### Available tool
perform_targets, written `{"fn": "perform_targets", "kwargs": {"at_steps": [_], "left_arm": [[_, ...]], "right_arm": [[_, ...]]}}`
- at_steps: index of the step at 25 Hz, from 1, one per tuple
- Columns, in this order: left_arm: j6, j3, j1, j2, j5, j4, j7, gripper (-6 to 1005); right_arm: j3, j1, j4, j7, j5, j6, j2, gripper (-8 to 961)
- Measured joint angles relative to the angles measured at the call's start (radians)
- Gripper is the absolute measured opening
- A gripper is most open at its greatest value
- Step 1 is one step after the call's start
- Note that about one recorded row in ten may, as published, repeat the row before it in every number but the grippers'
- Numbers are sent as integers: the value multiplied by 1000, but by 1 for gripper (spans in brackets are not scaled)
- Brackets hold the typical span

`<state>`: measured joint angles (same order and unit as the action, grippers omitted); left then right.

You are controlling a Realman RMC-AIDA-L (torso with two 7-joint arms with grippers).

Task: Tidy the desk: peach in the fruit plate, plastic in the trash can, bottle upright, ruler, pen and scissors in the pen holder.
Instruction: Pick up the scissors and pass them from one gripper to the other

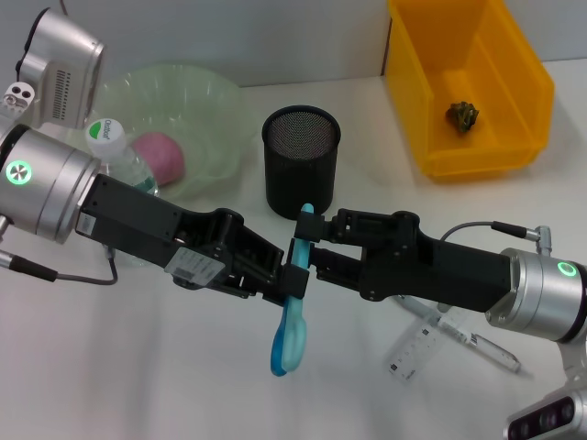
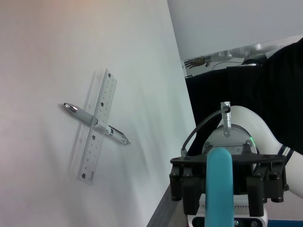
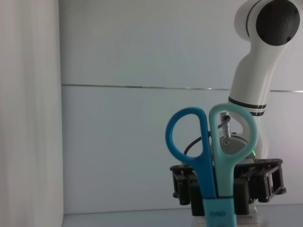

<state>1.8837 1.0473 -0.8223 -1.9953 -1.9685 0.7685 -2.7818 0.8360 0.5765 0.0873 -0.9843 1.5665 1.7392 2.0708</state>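
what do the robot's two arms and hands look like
Both arms have silver cylindrical wrist segments with a glowing green ring light, then boxy black forearm sections ending in a black left hand and black right hand. Thin grey cables loop off each wrist; the left carries a white label.

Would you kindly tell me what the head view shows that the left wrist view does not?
Only the head view shows the black mesh pen holder, the yellow plastic bin and the pink peach in the pale green fruit plate. Only the left wrist view shows the clear ruler crossing the silver pen in full. Both show the blue scissors.
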Motion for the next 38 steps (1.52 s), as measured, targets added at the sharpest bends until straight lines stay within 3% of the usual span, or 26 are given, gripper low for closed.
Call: {"fn": "perform_targets", "kwargs": {"at_steps": [25,38], "left_arm": [[2,3,-2,0,-5,-2,0,293],[2,2,-1,0,-3,-2,2,295]], "right_arm": [[8,0,0,-7,0,10,-1,358],[9,-1,0,-6,0,4,-2,247]]}}
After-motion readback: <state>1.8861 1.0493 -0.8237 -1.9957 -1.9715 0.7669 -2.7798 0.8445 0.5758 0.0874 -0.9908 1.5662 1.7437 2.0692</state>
